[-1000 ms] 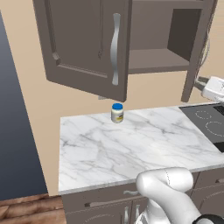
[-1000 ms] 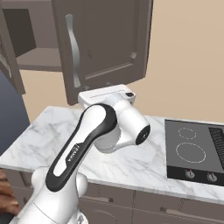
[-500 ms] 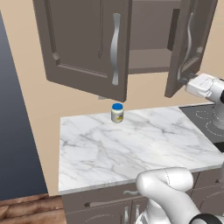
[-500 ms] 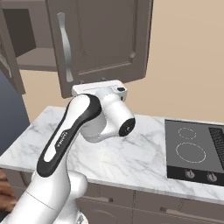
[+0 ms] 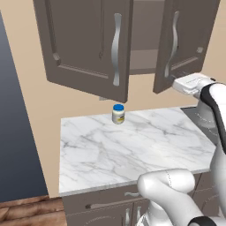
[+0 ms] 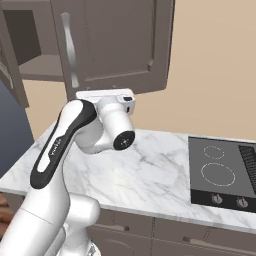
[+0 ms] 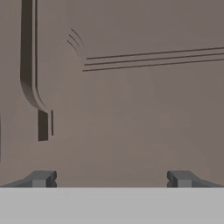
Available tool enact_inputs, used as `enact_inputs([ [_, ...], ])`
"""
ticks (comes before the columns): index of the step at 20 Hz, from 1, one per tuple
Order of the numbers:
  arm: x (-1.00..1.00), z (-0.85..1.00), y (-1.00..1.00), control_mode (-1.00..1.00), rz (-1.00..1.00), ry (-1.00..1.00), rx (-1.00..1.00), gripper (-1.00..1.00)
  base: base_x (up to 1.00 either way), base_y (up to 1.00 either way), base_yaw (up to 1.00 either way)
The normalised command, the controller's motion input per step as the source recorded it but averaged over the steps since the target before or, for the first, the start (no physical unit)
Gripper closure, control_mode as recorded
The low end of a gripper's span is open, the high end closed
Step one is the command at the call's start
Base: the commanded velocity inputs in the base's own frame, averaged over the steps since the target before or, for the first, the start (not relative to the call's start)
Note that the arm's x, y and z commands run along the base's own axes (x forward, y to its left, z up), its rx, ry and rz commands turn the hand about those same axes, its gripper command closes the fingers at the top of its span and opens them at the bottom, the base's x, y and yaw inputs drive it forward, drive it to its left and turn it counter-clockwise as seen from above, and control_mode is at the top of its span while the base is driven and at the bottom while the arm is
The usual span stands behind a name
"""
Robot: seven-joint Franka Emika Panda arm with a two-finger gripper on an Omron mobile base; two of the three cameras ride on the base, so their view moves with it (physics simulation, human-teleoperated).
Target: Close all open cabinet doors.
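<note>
Two tall grey-brown cabinet doors hang over the counter. The left door (image 5: 84, 44) stands swung far out, its silver handle (image 5: 116, 48) facing me. The right door (image 5: 185, 39) (image 6: 115, 45) is partly open, leaving a gap onto the shelf (image 5: 143, 59). My gripper (image 5: 192, 83) (image 6: 105, 94) is pressed up against the lower part of the right door. In the hand view my gripper (image 7: 111, 179) is open, with the door panel (image 7: 144, 109) and its curved handle (image 7: 29, 74) very close in front and nothing between the fingers.
A small jar with a blue lid (image 5: 118, 114) stands at the back of the marble counter (image 5: 132, 150). A black cooktop (image 6: 225, 170) lies to the right. Drawer fronts (image 5: 106, 207) run below the counter edge.
The right door has swung from nearly edge-on towards shut, narrowing the gap. My hand has travelled left with it, staying against its lower part. The left door has not moved.
</note>
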Motion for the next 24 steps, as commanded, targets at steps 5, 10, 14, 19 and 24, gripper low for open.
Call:
enact_inputs([
  [5, 0.29, 0.0, 0.22, -1.0, -0.12, 0.0, 0.0, -1.0, 0.0, 0.0, 0.0],
  [10, 0.28, 0.0, 0.19, -1.0, -0.12, 0.0, 0.0, -1.0, 0.0, 0.0, 0.0],
  [14, 0.26, 0.0, 0.16, -1.0, -0.11, 0.0, 0.0, -1.0, 0.0, 0.0, 0.0],
  [19, 0.25, 0.0, 0.11, -1.0, -0.1, 0.0, 0.0, -1.0, 0.0, 0.0, 0.0],
  [24, 0.27, 0.0, 0.08, -1.0, -0.1, 0.0, 0.0, -1.0, 0.0, 0.0, 0.0],
])
